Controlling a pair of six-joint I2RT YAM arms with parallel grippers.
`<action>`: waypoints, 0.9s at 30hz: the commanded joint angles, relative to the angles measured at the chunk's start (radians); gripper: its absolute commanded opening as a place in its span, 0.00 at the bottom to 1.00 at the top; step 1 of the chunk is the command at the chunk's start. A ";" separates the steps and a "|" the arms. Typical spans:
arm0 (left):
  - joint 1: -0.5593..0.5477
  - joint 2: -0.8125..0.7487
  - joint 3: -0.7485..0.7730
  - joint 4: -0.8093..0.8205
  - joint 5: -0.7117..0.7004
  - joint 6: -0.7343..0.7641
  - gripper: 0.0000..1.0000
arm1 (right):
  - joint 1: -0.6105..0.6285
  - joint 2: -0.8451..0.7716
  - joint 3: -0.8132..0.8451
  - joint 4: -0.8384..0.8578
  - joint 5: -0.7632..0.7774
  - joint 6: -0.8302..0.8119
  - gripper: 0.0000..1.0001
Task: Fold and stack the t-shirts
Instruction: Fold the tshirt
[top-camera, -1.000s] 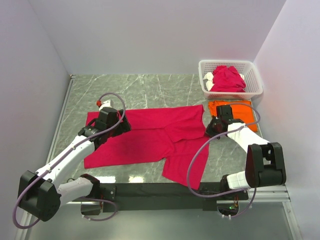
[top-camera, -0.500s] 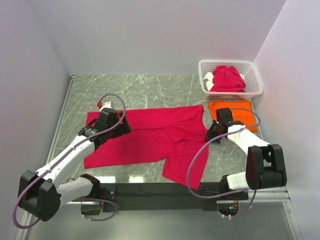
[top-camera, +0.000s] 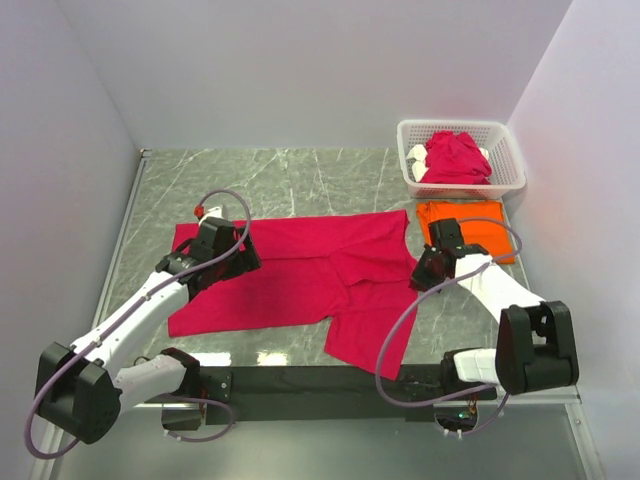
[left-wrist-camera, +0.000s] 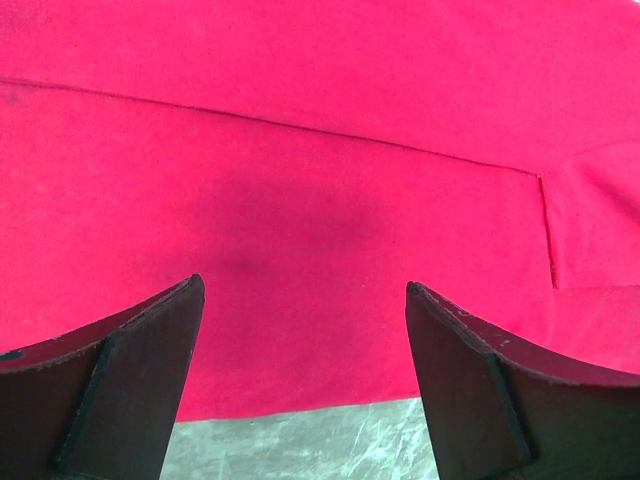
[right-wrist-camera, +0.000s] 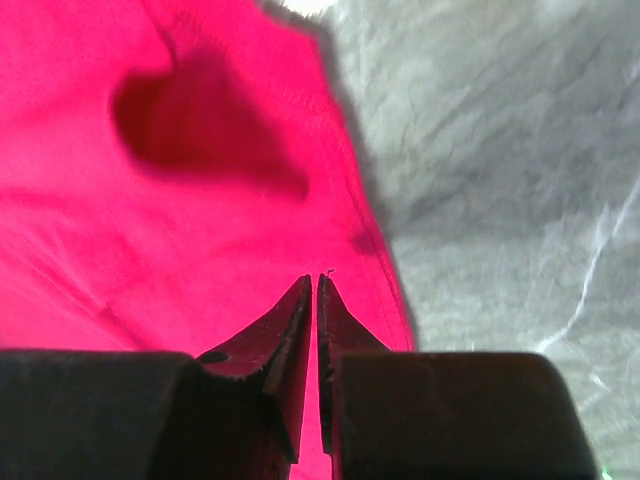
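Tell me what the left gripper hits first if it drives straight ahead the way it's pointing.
The pink shirt. The left gripper, jaws wide open, points down at that cloth, spread flat on the table. How far off it is, I cannot judge.

In the left wrist view the crimson t-shirt (left-wrist-camera: 320, 150) runs off the top, left and right edges. From above, the right arm (top-camera: 495, 285) covers the lower left part of the orange t-shirt (top-camera: 480, 212). Whether the near-touching tips of the right gripper (right-wrist-camera: 314, 288) pinch cloth cannot be told.
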 joint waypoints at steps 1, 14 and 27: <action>0.002 -0.034 0.015 -0.014 -0.002 0.003 0.87 | 0.083 -0.060 0.023 -0.062 0.088 -0.019 0.14; 0.091 -0.080 0.028 -0.037 -0.113 0.067 0.87 | 0.563 0.134 0.301 0.024 0.214 -0.323 0.30; 0.288 -0.179 -0.067 0.042 -0.116 0.130 0.87 | 0.666 0.406 0.441 0.056 0.176 -0.392 0.30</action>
